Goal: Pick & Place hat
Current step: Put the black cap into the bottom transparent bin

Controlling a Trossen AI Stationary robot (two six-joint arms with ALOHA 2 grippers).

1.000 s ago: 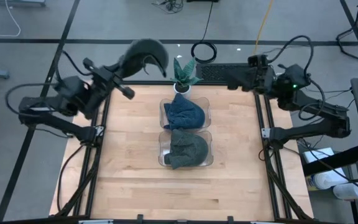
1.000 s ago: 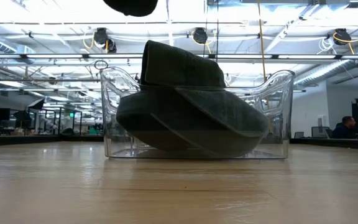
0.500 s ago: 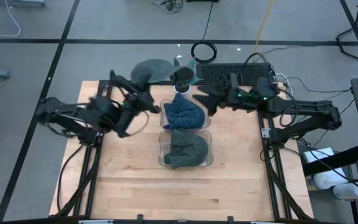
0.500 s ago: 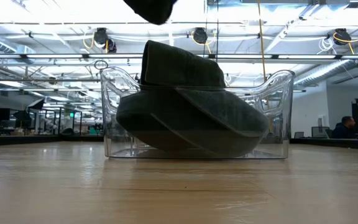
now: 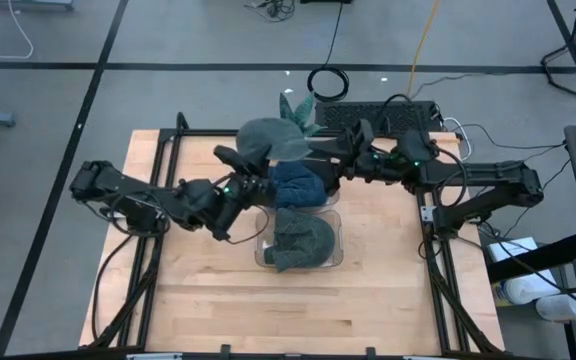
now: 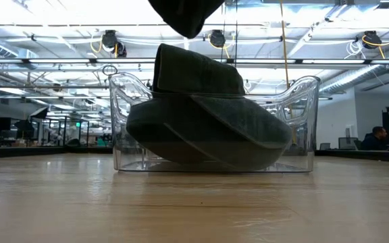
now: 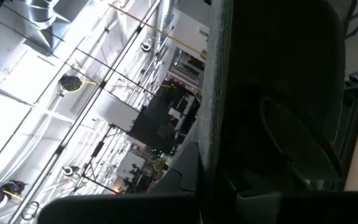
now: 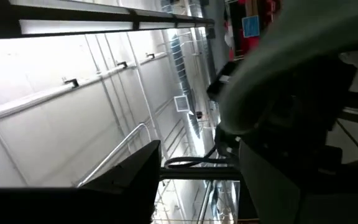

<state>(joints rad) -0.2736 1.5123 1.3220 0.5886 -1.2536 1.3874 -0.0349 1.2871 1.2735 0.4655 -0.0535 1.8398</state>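
A grey-green hat (image 5: pixel 268 140) hangs in the air over the far clear bin (image 5: pixel 330 172), which holds a blue hat (image 5: pixel 298 186). My left gripper (image 5: pixel 251 168) reaches in from the table's left and is shut on the grey-green hat; the hat's lowest part (image 6: pixel 184 13) shows at the top of the low view. My right gripper (image 5: pixel 320 163) stands open close by the hat's right side. In the near clear bin (image 6: pixel 302 121) lies a dark grey hat (image 5: pixel 303 240), resting on the bin's bottom. My left gripper pinches the grey-green hat at its edge (image 7: pixel 207 152) between its two fingers, coming nearly level from the table's left. The hat is lifted clear of the bins and the table, and its body (image 7: pixel 272 93) rises past the fingers. Whether my right gripper touches the hat I cannot tell.
A small potted plant (image 5: pixel 296 112) stands just beyond the far bin, partly under the hat. A keyboard (image 5: pixel 378 115) and a coiled cable (image 5: pixel 328 82) lie past the far edge. Bare wood (image 5: pixel 298 310) stretches toward the near edge.
My left gripper has swung from beyond the far left corner toward the table's middle and somewhat down, rolling about its own axis, and has carried the hat over the far bin. My right gripper has moved left toward the hat and rolled, staying open.
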